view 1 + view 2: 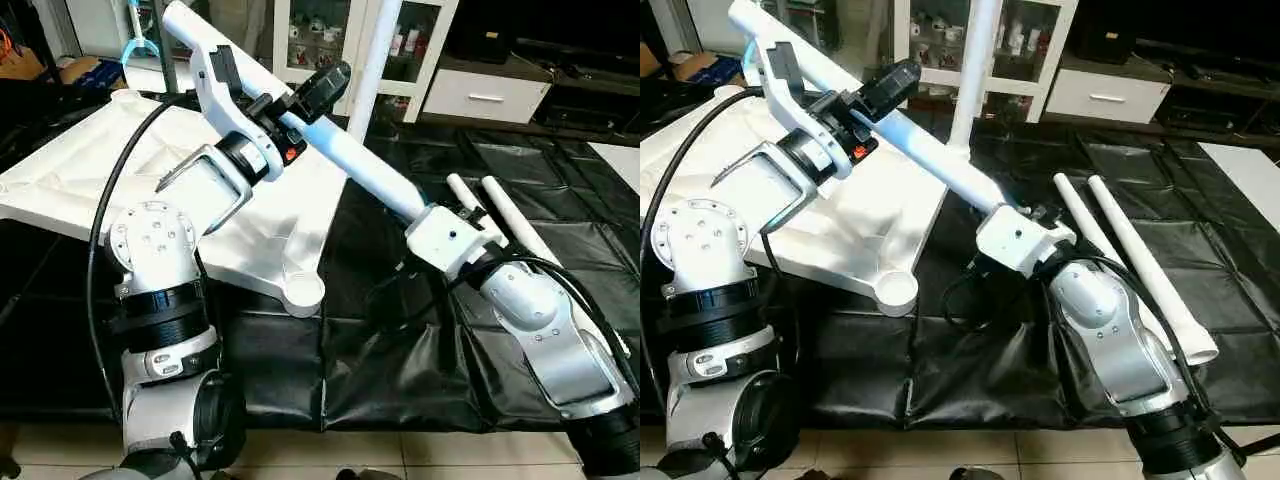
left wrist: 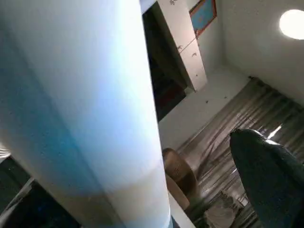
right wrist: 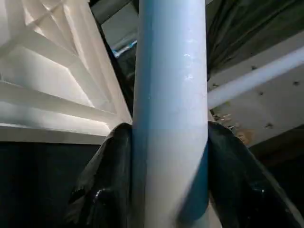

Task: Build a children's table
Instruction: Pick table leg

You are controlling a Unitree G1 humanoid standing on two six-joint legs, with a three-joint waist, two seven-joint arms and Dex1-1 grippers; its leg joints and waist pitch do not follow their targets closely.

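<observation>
Assembly is barely begun, I judge. One long tapered white tube leg is clamped in my right gripper, slanting over the white plastic X-ribbed tabletop; my left gripper stands wide around its upper end. One leg stands upright at the tabletop's far corner; two legs lie beside it.

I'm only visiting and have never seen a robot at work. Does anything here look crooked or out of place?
Nothing looks broken or spilled. The tabletop lies upside down, one leg standing upright in its far corner. The right gripper holds another leg slanted above it. Two legs lie on the black cover.
</observation>
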